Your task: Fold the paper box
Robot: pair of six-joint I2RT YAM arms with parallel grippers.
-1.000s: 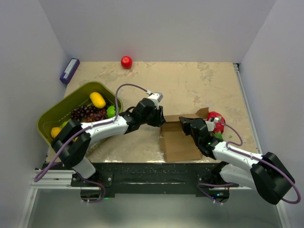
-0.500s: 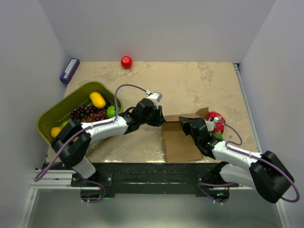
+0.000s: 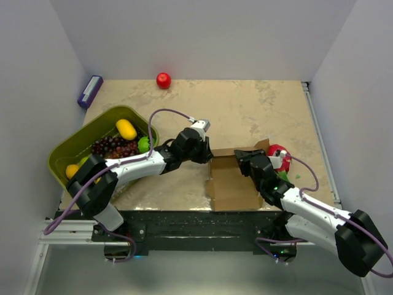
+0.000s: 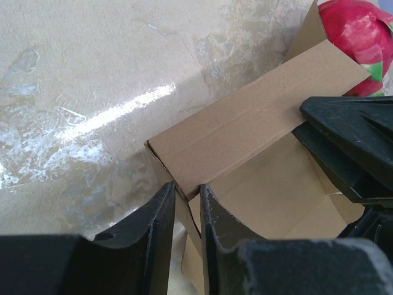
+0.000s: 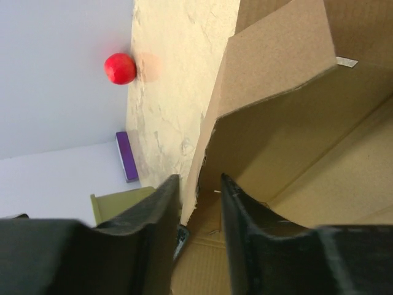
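The paper box [image 3: 233, 184] is a brown cardboard sheet lying half-formed near the table's front, its back wall standing up. My left gripper [image 3: 207, 157] is at the box's back left corner. In the left wrist view my left gripper [image 4: 187, 187] is narrowly open, with a corner flap of the box [image 4: 245, 126] slanting between the jaws. My right gripper [image 3: 243, 162] sits inside the box by the back wall. In the right wrist view my right gripper [image 5: 198, 178] is open, straddling the wall's torn edge [image 5: 209, 135] with a gap on each side.
A red and green toy fruit [image 3: 280, 157] lies against the box's right end. An olive-green basket [image 3: 73, 144] of fruit stands at the left under my left arm. A red ball [image 3: 163, 80] and a purple block [image 3: 89, 91] lie by the back wall.
My right gripper has opened off the box's wall, and its arm has shifted slightly. The left jaws have narrowed round the corner flap. The box's left edge moved a little left.
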